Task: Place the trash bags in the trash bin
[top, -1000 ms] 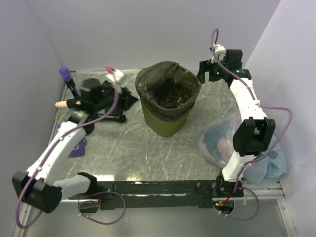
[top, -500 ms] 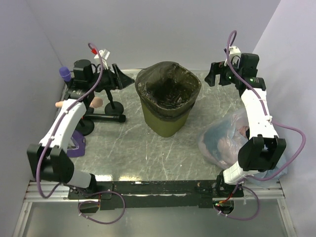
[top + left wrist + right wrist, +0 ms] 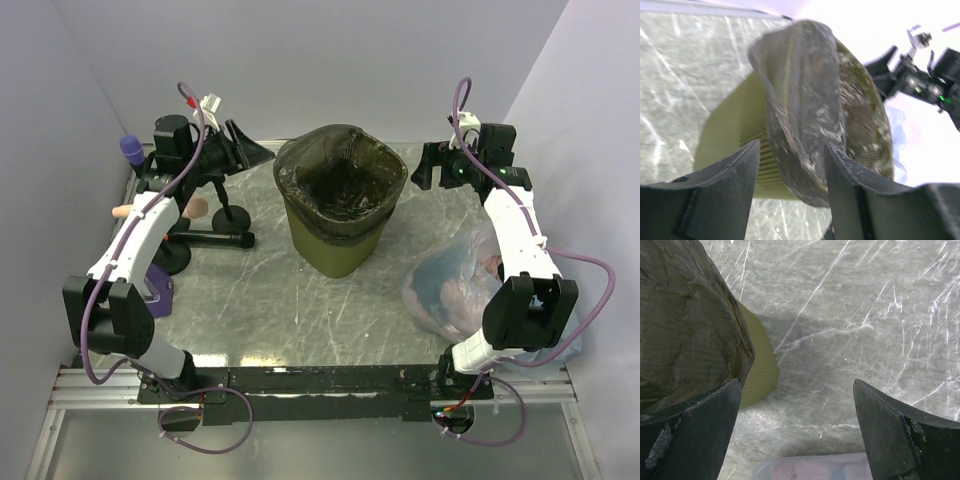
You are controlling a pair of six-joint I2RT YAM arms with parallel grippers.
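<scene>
Veined grey table (image 3: 260, 300), crinkly bag (image 3: 340, 185), slatted bin (image 3: 335, 255)

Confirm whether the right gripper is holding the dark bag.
No. The right gripper is open and empty beside the bin, where the bag already sits.

Trash bin (image 3: 338, 250): olive-green, with fine vertical slat lines down the walls.
Trash bag (image 3: 340, 185) lining it: dark grey-black, see-through, crinkled with pale glints. Green shows through at the rim.
Table (image 3: 260, 300): grey-green stone look with white veins.
Clear bag (image 3: 452, 285): bluish film, pinkish and blue patches inside.
Left arm (image 3: 135, 245) and right arm (image 3: 512, 220): white links, black joints.
Cables (image 3: 592, 290): purple.
Walls (image 3: 330, 60): pale lilac-grey, plain.
</scene>
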